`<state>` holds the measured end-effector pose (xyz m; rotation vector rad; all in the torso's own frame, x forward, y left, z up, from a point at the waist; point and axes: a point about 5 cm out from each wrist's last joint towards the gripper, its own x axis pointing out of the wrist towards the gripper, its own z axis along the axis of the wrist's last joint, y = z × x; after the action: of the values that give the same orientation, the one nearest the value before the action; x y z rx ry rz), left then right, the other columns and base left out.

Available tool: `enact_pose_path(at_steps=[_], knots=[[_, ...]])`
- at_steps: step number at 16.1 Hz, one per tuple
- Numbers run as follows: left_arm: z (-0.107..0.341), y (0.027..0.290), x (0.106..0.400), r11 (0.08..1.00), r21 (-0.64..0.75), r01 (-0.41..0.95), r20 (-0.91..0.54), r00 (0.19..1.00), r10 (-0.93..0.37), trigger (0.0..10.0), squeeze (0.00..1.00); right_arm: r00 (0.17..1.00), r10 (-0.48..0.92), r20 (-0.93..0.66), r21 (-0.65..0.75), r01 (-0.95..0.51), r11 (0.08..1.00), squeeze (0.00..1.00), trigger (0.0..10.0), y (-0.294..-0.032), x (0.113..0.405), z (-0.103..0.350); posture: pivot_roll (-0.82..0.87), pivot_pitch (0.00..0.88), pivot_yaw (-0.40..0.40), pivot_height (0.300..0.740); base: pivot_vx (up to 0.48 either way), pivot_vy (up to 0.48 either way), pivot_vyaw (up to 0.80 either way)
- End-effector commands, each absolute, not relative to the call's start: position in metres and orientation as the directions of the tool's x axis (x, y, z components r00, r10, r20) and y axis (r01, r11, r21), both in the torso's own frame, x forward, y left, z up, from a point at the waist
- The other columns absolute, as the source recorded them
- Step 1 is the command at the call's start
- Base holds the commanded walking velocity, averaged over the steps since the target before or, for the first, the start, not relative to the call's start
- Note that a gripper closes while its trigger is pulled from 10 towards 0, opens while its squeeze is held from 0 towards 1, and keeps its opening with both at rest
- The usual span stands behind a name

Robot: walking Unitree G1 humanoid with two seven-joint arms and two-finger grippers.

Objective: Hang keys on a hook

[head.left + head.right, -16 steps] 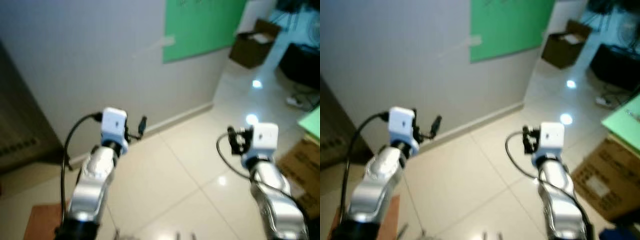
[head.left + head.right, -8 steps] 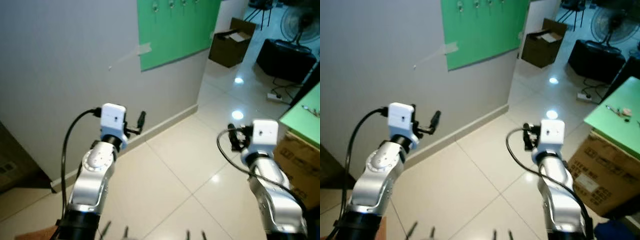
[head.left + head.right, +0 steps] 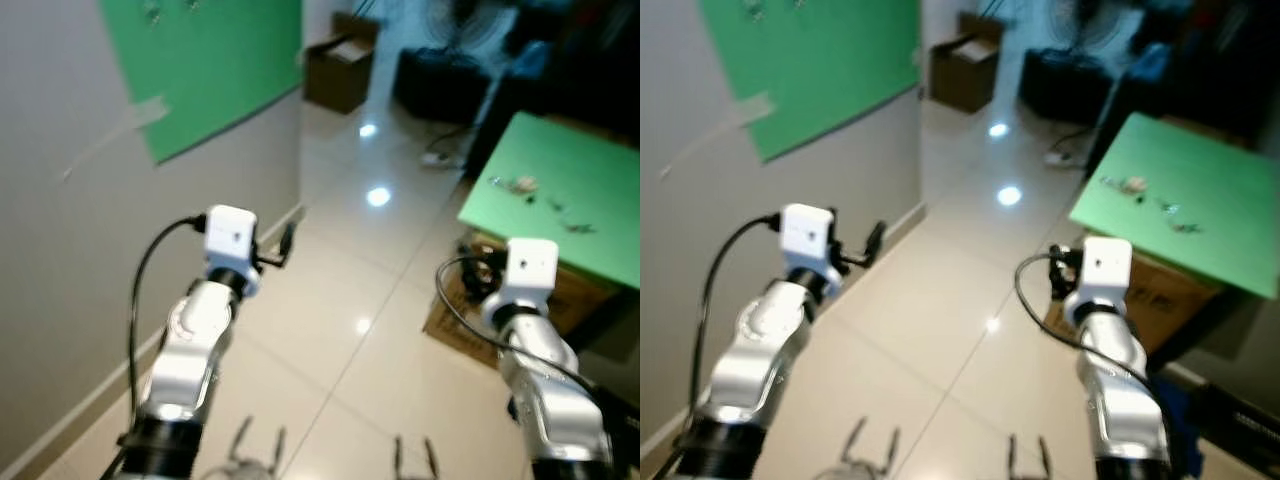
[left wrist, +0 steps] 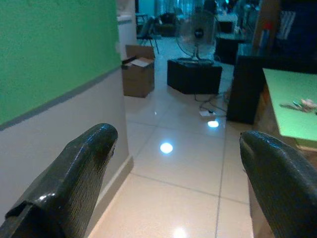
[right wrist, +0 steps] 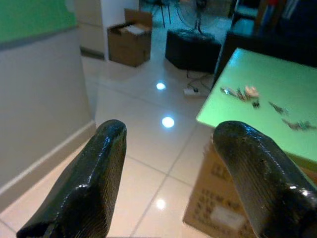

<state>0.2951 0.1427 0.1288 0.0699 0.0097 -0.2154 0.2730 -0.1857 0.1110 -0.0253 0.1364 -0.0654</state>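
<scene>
A glossy, pale tiled floor (image 3: 330, 330) is seen running along a grey wall (image 3: 60, 250) on which a green board (image 3: 215, 70) is mounted; small items hung near the board's top edge are too blurred to be identified. Both silver arms are held out over the floor. The left gripper (image 4: 173, 173) is spread wide with nothing between its jaws; beyond the gap, an open cardboard box (image 4: 138, 77), a black cabinet (image 4: 194, 75) and a standing fan (image 4: 198, 34) are seen at the far end of the passage, with the wall and board just outside one finger. The right gripper (image 5: 171, 178) is likewise released and empty. Ahead of its jaws and off to the outer side stands a green table (image 5: 257, 94), on which several small metal items, possibly the keys (image 5: 240, 92), are scattered well apart from the fingertips. A printed cardboard carton (image 5: 218, 208) is seen under the table's near edge.
</scene>
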Motion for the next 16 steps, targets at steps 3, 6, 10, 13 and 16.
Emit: enact_pose_path(at_steps=[3, 6, 10, 13, 16], knots=[[0.120, 0.152, 0.289, 0.981, 0.069, 0.181, -0.048, 0.983, -0.178, 10.0, 0.00, 0.993, -0.021, -0.119, -0.054, 0.015, 0.998, 0.00, 10.0, -0.177, 0.277, 0.115, -0.02, 0.000, -0.025, 0.718, 0.369, 0.000, -0.80], [0.120, 0.150, 0.287, 0.980, 0.072, 0.188, -0.050, 0.982, -0.185, 10.0, 0.00, 0.990, -0.044, -0.134, -0.058, 0.036, 0.998, 0.00, 10.0, -0.181, 0.275, 0.111, -0.01, 0.000, -0.029, 0.718, 0.369, 0.000, -0.73], [0.121, 0.155, 0.286, 0.978, 0.093, 0.186, -0.045, 0.982, -0.182, 10.0, 0.00, 0.991, -0.034, -0.129, -0.088, 0.022, 0.996, 0.00, 10.0, -0.175, 0.281, 0.111, -0.01, 0.000, -0.027, 0.718, 0.368, 0.000, -0.11], [0.121, 0.152, 0.290, 0.973, 0.096, 0.212, -0.046, 0.977, -0.208, 10.0, 0.00, 0.993, -0.046, -0.106, -0.108, 0.034, 0.994, 0.00, 10.0, -0.177, 0.281, 0.113, -0.03, 0.000, -0.008, 0.718, 0.368, 0.000, 0.00], [0.123, 0.142, 0.296, 0.962, 0.095, 0.257, -0.042, 0.966, -0.254, 10.0, 0.00, 0.992, -0.082, -0.098, -0.087, 0.073, 0.994, 0.00, 10.0, -0.185, 0.274, 0.113, -0.05, 0.000, 0.025, 0.718, 0.368, 0.000, 0.00]])
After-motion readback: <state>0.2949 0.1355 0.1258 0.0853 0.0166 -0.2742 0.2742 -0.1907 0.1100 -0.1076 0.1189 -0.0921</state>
